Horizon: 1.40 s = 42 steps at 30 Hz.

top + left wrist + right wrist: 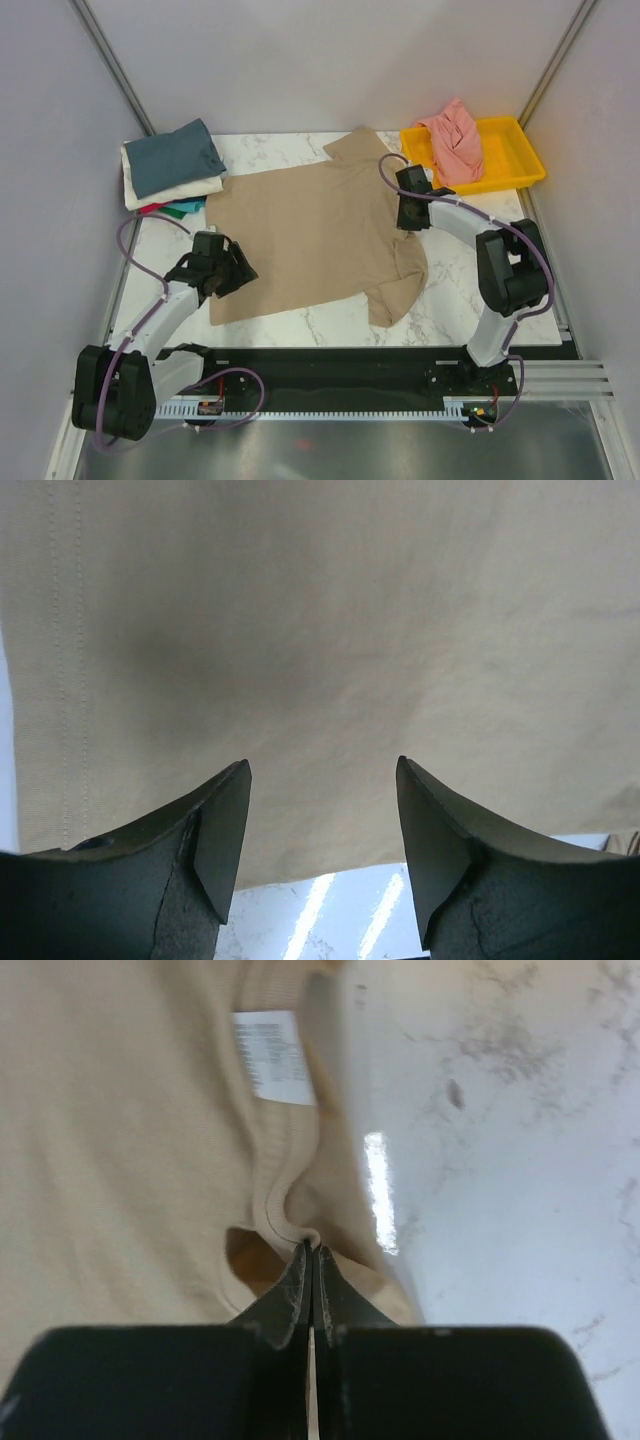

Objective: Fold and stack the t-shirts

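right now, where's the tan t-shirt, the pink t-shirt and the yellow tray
tan t-shirt (310, 235), top external view, middle of its spread-out body
pink t-shirt (455, 140), top external view, middle of the bunched cloth
yellow tray (512, 152), top external view, bare floor to the right of the pink cloth

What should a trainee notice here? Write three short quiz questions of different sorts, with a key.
1. True or false: the pink shirt lies in the yellow tray.
2. The right gripper is shut on which part of the tan shirt? A hem, B collar, C sleeve.
3. Fill in: the ___ gripper stands open over the tan shirt's hem edge.
Key: 1 true; 2 B; 3 the left gripper.
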Tool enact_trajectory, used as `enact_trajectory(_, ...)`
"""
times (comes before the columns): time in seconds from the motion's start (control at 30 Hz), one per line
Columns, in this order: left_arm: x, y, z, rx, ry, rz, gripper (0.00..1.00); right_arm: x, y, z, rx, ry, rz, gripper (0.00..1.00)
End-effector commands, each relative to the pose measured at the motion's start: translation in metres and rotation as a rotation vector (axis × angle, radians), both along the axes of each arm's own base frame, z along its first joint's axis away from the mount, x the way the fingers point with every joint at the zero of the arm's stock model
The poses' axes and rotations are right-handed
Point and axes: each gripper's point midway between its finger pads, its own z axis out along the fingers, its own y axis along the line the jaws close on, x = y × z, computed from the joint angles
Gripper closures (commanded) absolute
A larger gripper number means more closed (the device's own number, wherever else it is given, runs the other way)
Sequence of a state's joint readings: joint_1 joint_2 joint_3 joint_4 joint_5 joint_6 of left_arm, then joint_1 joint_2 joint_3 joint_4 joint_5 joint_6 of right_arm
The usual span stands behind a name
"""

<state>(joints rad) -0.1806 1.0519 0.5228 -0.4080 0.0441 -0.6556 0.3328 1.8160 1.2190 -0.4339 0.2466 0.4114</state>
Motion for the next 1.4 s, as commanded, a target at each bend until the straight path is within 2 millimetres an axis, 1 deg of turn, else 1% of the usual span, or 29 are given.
enact_trajectory(0.0, 0.008, 0.014, -0.005, 0.042, -0.007, 0.093, 0.32, -0.009, -0.054, 0.020, -0.043, -0.039, -0.118, 1.00)
enact_trajectory(0.03, 0.007, 0.016, -0.006, 0.048, -0.004, 0.100, 0.32, -0.014, -0.064, 0.021, -0.020, -0.037, -0.142, 1.00)
enact_trajectory(0.07, 0.007, 0.019, -0.007, 0.058, -0.001, 0.114, 0.32, -0.017, -0.091, 0.030, 0.002, -0.062, -0.215, 1.00)
enact_trajectory(0.1, 0.006, 0.022, -0.008, 0.063, 0.003, 0.126, 0.32, -0.029, -0.103, 0.021, 0.012, -0.042, -0.249, 1.00)
enact_trajectory(0.17, 0.006, 0.027, -0.009, 0.068, 0.006, 0.152, 0.32, -0.039, -0.131, 0.021, 0.048, -0.058, -0.372, 1.00)
enact_trajectory(0.2, 0.007, 0.028, -0.009, 0.066, 0.004, 0.162, 0.32, -0.049, -0.142, 0.011, 0.068, -0.042, -0.419, 1.00)
enact_trajectory(0.27, 0.008, 0.032, -0.009, 0.053, 0.010, 0.182, 0.32, -0.056, -0.149, -0.003, 0.185, -0.024, -0.479, 1.00)
enact_trajectory(0.3, 0.008, 0.032, -0.010, 0.046, 0.016, 0.182, 0.32, -0.065, -0.148, -0.017, 0.215, 0.003, -0.487, 0.96)
enact_trajectory(0.33, 0.009, 0.032, -0.010, 0.043, 0.018, 0.179, 0.32, -0.063, -0.148, -0.023, 0.248, -0.003, -0.487, 0.91)
enact_trajectory(0.37, 0.008, 0.030, -0.010, 0.034, 0.022, 0.175, 0.33, -0.068, -0.149, -0.037, 0.278, 0.038, -0.500, 0.71)
enact_trajectory(0.43, 0.008, 0.029, -0.011, 0.031, 0.030, 0.168, 0.33, -0.073, -0.144, -0.053, 0.334, 0.076, -0.490, 0.44)
enact_trajectory(0.47, 0.007, 0.028, -0.012, 0.029, 0.034, 0.161, 0.33, -0.076, -0.145, -0.063, 0.345, 0.105, -0.500, 0.23)
enact_trajectory(0.5, 0.007, 0.027, -0.010, 0.023, 0.025, 0.156, 0.33, -0.077, -0.142, -0.067, 0.360, 0.119, -0.490, 0.16)
enact_trajectory(0.63, 0.011, 0.024, 0.008, 0.007, -0.037, 0.140, 0.35, -0.072, -0.148, -0.051, 0.329, 0.076, -0.484, 0.13)
enact_trajectory(0.73, 0.014, 0.023, 0.022, 0.004, -0.091, 0.133, 0.36, -0.068, -0.167, -0.014, 0.240, -0.005, -0.509, 0.11)
enact_trajectory(0.8, 0.013, 0.019, 0.030, -0.004, -0.110, 0.118, 0.36, -0.063, -0.172, 0.022, 0.204, -0.090, -0.500, 0.10)
enact_trajectory(0.83, 0.016, 0.017, 0.038, -0.009, -0.123, 0.112, 0.36, -0.067, -0.167, 0.031, 0.179, -0.095, -0.484, 0.10)
enact_trajectory(0.87, 0.014, 0.011, 0.043, -0.024, -0.121, 0.085, 0.36, -0.068, -0.165, 0.052, 0.163, -0.147, -0.469, 0.10)
enact_trajectory(0.9, 0.016, 0.008, 0.055, -0.032, -0.130, 0.068, 0.36, -0.072, -0.158, 0.060, 0.155, -0.151, -0.448, 0.10)
enact_trajectory(0.93, 0.015, 0.002, 0.061, -0.043, -0.137, 0.024, 0.36, -0.073, -0.141, 0.077, 0.141, -0.192, -0.397, 0.10)
enact_trajectory(1.0, 0.015, -0.003, 0.080, -0.053, -0.151, -0.015, 0.36, -0.087, -0.119, 0.078, 0.154, -0.175, -0.355, 0.12)
enact_trajectory(1.03, 0.013, -0.009, 0.087, -0.061, -0.158, -0.077, 0.36, -0.094, -0.085, 0.078, 0.170, -0.163, -0.256, 0.14)
enact_trajectory(1.07, 0.012, -0.010, 0.093, -0.058, -0.156, -0.099, 0.36, -0.101, -0.072, 0.082, 0.187, -0.173, -0.228, 0.18)
enact_trajectory(1.1, 0.012, -0.010, 0.105, -0.052, -0.167, -0.115, 0.36, -0.116, -0.058, 0.069, 0.213, -0.130, -0.225, 0.21)
enact_trajectory(1.13, 0.007, -0.011, 0.106, -0.032, -0.156, -0.162, 0.36, -0.127, -0.037, 0.065, 0.229, -0.112, -0.169, 0.23)
enact_trajectory(1.17, 0.005, -0.010, 0.108, -0.019, -0.160, -0.185, 0.36, -0.142, -0.030, 0.054, 0.240, -0.090, -0.159, 0.32)
enact_trajectory(1.27, -0.001, -0.007, 0.111, 0.011, -0.167, -0.219, 0.36, -0.168, 0.003, 0.045, 0.292, -0.078, -0.112, 0.48)
enact_trajectory(1.3, -0.003, -0.011, 0.111, -0.007, -0.170, -0.231, 0.36, -0.178, 0.005, 0.034, 0.275, -0.062, -0.107, 0.49)
enact_trajectory(1.37, -0.002, -0.019, 0.118, -0.039, -0.211, -0.265, 0.36, -0.196, 0.026, 0.026, 0.285, -0.034, -0.067, 0.50)
